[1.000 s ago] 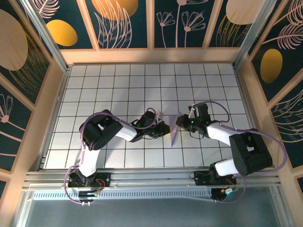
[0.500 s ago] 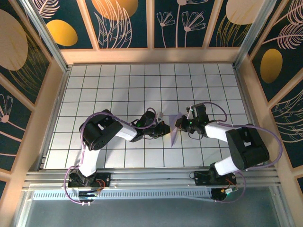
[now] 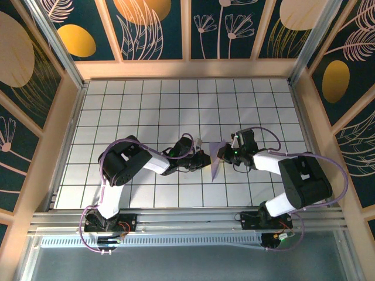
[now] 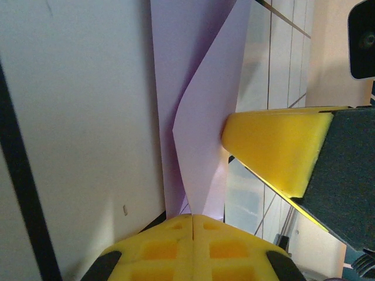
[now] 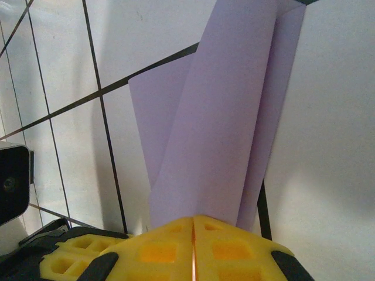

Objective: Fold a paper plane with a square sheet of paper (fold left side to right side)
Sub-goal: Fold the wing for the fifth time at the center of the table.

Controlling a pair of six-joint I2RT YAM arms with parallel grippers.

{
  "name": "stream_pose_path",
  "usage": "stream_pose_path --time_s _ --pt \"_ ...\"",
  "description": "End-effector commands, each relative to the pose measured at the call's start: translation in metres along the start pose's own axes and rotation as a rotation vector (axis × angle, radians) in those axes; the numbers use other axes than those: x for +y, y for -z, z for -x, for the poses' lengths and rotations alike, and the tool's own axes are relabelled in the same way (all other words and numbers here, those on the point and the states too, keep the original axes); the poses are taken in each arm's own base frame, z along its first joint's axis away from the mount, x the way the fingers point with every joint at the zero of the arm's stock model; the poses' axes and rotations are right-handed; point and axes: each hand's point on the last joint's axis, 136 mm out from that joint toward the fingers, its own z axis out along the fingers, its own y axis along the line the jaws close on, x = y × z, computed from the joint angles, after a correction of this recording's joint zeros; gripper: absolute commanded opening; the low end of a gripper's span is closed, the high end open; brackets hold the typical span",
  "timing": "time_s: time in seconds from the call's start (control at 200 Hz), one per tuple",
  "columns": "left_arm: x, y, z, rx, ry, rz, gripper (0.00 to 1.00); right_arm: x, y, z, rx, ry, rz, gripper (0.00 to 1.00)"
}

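The square sheet of paper (image 3: 216,161) is pale lavender and folded into a narrow strip with angled flaps, standing partly up off the tiled table between my two grippers. My left gripper (image 3: 205,159) meets it from the left. In the left wrist view its yellow fingertips (image 4: 193,220) are pressed together on the paper's (image 4: 202,123) raised flap. My right gripper (image 3: 223,153) meets it from the right. In the right wrist view its tips (image 5: 193,220) are shut on the edge of the paper's (image 5: 225,111) upper layer. The right gripper's finger (image 4: 275,146) touches the paper in the left wrist view.
The white tiled table (image 3: 146,111) with black grid lines stretches around the paper. Wooden walls (image 3: 187,69) fence it at the back and sides. A metal rail (image 3: 187,221) runs along the near edge, with both arm bases on it.
The right gripper has closed onto the paper and its arm has swung a little left. The left gripper and the paper have hardly moved.
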Motion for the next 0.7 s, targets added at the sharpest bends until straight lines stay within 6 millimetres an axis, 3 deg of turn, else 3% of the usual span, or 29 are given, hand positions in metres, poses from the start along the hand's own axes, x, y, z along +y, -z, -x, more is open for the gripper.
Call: stream_pose_path --time_s 0.0,0.52,0.696 --pt "0.048 -0.004 -0.006 0.011 0.055 0.143 0.04 -0.001 -0.003 0.004 -0.006 0.013 -0.024 0.09" --pt "0.045 -0.004 -0.006 0.008 0.051 0.128 0.04 -0.023 -0.011 -0.011 0.042 -0.022 -0.089 0.09" --pt "0.023 0.006 0.001 -0.021 0.008 0.092 0.15 -0.036 -0.011 -0.020 0.067 -0.037 -0.125 0.07"
